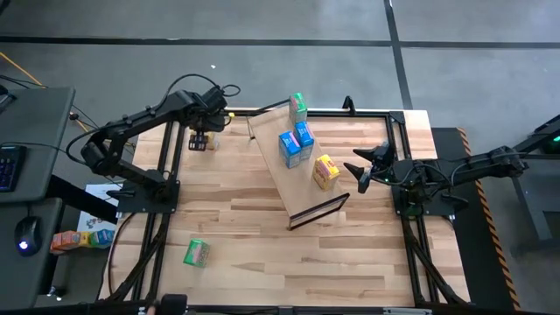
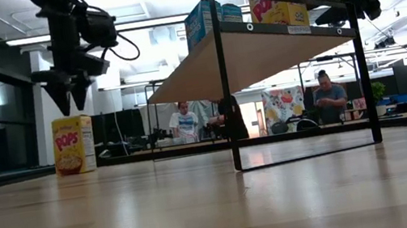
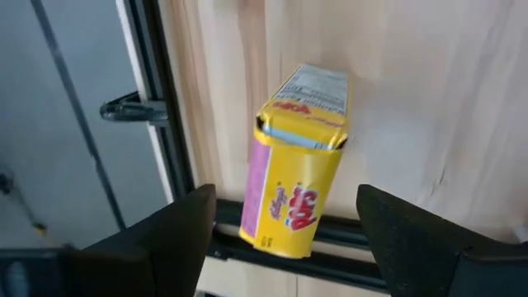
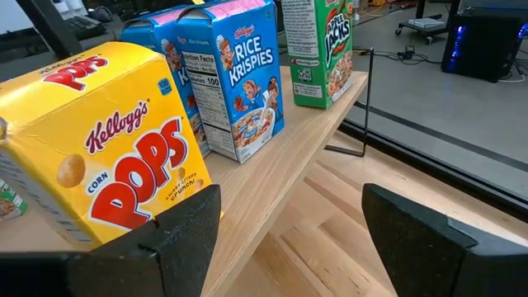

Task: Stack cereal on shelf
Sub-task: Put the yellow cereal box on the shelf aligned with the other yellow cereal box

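My left claw [image 1: 200,140] hangs with its fingers spread wide, directly above a yellow Pops box [image 2: 73,144] standing upright on the worktop [image 1: 262,245] near its far left corner. My right claw [image 1: 360,174] is also spread open, just beside the shelf [image 1: 284,179], which carries a yellow box [image 1: 325,171], two blue boxes [image 1: 296,144] and a green box [image 1: 298,108]. Another green box [image 1: 196,253] lies near the worktop's front left.
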Robot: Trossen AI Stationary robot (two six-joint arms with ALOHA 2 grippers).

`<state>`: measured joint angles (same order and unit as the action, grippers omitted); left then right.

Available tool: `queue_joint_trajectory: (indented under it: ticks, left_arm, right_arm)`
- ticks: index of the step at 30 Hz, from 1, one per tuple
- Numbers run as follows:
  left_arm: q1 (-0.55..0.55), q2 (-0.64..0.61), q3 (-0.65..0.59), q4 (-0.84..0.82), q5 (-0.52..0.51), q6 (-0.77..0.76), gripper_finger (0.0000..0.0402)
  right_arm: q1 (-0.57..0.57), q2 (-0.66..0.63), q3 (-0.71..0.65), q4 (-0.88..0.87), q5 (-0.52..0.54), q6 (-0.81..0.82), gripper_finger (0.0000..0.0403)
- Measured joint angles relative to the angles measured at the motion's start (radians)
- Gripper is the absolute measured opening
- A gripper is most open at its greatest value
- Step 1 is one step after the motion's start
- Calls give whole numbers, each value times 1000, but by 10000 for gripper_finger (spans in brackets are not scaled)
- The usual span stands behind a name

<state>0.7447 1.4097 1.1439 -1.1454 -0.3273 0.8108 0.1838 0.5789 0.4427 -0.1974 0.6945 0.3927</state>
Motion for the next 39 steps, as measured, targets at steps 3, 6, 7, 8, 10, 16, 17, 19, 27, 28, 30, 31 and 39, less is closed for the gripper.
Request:
queue_joint_trajectory:
  ticks: [3,6,7,8,10,16,17,19,27,28,30,31,39]
  left_arm:
    - [20,10,0,14,23,21,287]
    - [40,31,0,29,30,29,287]
    - [45,42,0,32,37,28,287]
    - [50,55,0,33,43,28,287]
    - [55,82,0,32,47,29,287]
    - [54,146,0,30,30,28,287]
    - [55,153,0,29,31,27,287]
    - [55,165,0,27,40,16,287]
    - [54,201,0,11,64,-15,274]
    - [54,203,0,8,64,-16,271]
    - [54,205,0,3,64,-16,263]
    - [53,205,0,4,64,-16,258]
    - [50,205,0,-9,64,-15,220]
  right_arm:
    - [0,0,0,0,0,0,287]
    - [0,0,0,0,0,0,287]
    - [0,0,0,0,0,0,287]
    - [0,0,0,0,0,0,287]
    - [0,0,0,0,0,0,287]
    - [0,0,0,0,-1,0,287]
    - [0,0,0,0,-1,0,287]
    - [0,0,0,0,-5,0,287]
    - [0,0,0,0,-5,-6,287]
    - [0,0,0,0,-5,-5,287]
    - [0,0,0,0,-4,-2,287]
    - [0,0,0,0,-4,-1,287]
    - [0,0,0,0,-3,-1,287]
